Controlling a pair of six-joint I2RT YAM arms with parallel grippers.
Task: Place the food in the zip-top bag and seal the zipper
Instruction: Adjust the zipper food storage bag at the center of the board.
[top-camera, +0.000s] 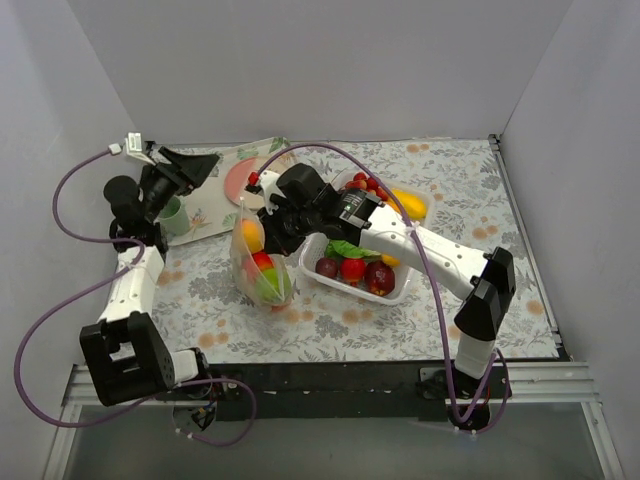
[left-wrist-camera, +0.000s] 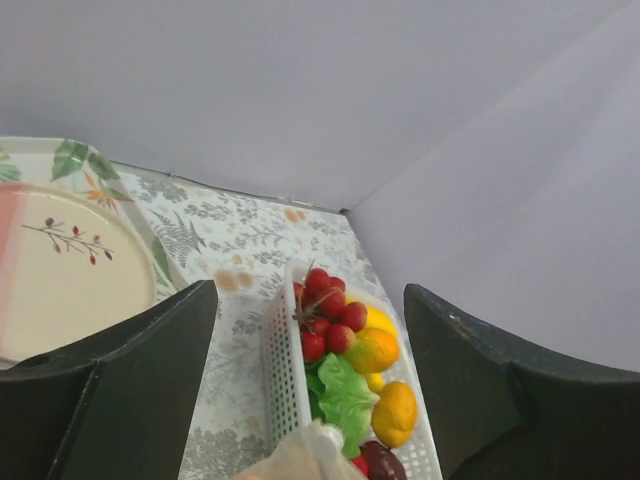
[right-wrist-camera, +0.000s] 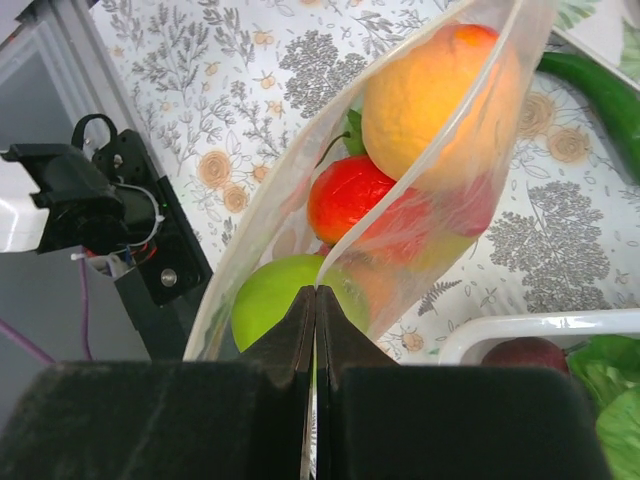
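Note:
The zip-top bag (top-camera: 262, 268) stands on the table, left of the white tray (top-camera: 402, 296). It holds an orange fruit (right-wrist-camera: 440, 95), a red one (right-wrist-camera: 350, 195) and a green one (right-wrist-camera: 268, 312). My right gripper (right-wrist-camera: 316, 292) is shut on the bag's mouth edge with the zipper strip (right-wrist-camera: 349, 247); it also shows in the top view (top-camera: 266, 226). More food (top-camera: 352, 268) lies in the tray: red cherries (left-wrist-camera: 325, 310), lettuce (left-wrist-camera: 345, 395) and yellow-orange fruits (left-wrist-camera: 394, 412). My left gripper (top-camera: 200, 165) is open and empty, raised over the far left, apart from the bag.
A round pink-and-white plate (left-wrist-camera: 60, 270) sits on a leaf-printed mat (top-camera: 215, 215) at the back left, with a green cup (top-camera: 172, 215) beside it. A yellow fruit (top-camera: 408, 204) lies in the tray. A green pepper (right-wrist-camera: 600, 95) lies beside the bag. White walls enclose the table.

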